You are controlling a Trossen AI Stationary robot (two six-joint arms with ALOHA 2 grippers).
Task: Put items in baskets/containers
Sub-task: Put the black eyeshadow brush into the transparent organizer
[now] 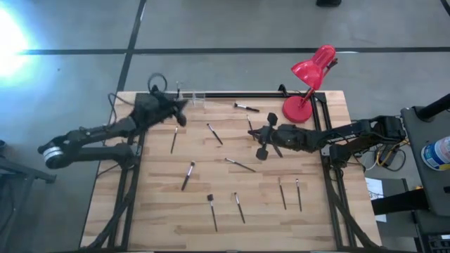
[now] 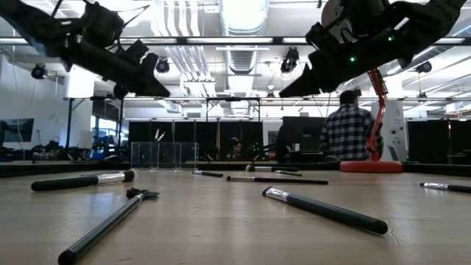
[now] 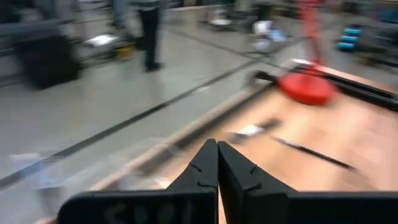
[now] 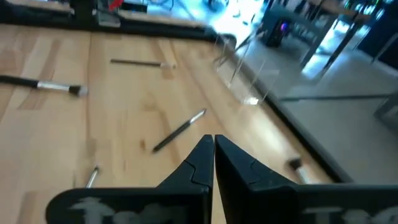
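Several thin dark brushes lie flat and scattered on the wooden table (image 1: 155, 211), among them one (image 1: 174, 139) near my left gripper, one (image 1: 214, 133) at the middle and one (image 1: 240, 165) nearer the front. The clear joined containers (image 1: 191, 97) stand at the table's far edge, left of centre, and show in the low view (image 2: 163, 154) too. My left gripper (image 1: 183, 117) hovers shut just in front of them, above the table, holding nothing (image 3: 217, 146). My right gripper (image 1: 252, 132) hangs shut over the table's middle right, with nothing in it (image 4: 213, 140).
A red desk lamp (image 1: 309, 70) stands with its round base (image 1: 297, 110) at the far right corner, just behind my right arm. A dark rail (image 1: 239, 95) runs along the far edge. Beyond the table a person in a plaid shirt (image 2: 349, 132) faces away.
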